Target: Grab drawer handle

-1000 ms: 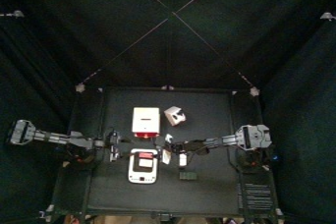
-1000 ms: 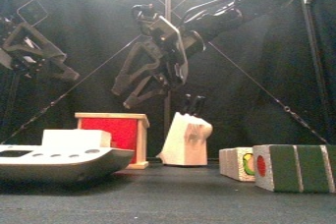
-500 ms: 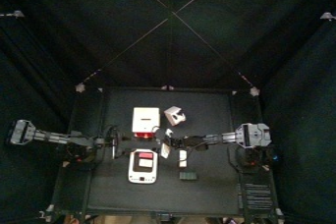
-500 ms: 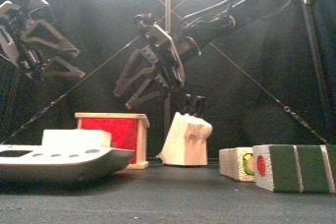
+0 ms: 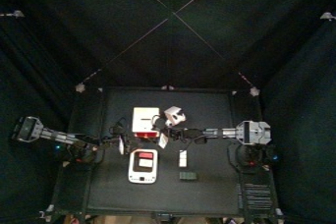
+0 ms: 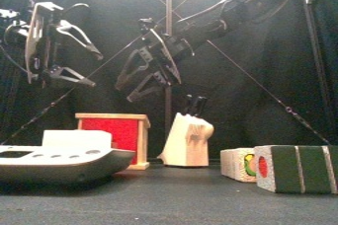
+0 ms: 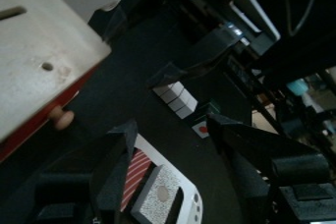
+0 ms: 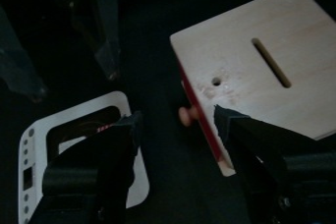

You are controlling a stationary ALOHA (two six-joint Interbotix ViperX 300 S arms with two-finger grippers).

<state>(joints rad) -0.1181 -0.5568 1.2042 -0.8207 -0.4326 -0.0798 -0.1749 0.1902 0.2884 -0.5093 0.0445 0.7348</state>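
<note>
The drawer [image 5: 144, 119] is a white box with a red front, at the table's middle left. In the front view its red face [image 6: 113, 135] shows. A small pale knob [image 8: 184, 116] sticks out of the red front. My right gripper [image 8: 179, 132] is open and hovers over the front, with the knob showing between its jaws; it is above the drawer in the front view [image 6: 149, 61]. My left gripper [image 7: 184, 147] is open and empty, high to the left [image 6: 53, 46]. The left wrist view also shows the drawer [image 7: 39, 56] and its knob [image 7: 59, 117].
A wooden knife block [image 6: 188, 140] stands right of the drawer. A white scale [image 5: 144, 169] lies in front of it, also seen under my right gripper [image 8: 59, 159]. Green and white blocks [image 6: 284, 167] sit at the front right. Small blocks lie on the scale.
Both grippers have moved in toward the drawer's front. My left gripper has turned and swung right in the front view. My right gripper has shifted slightly toward the drawer.
</note>
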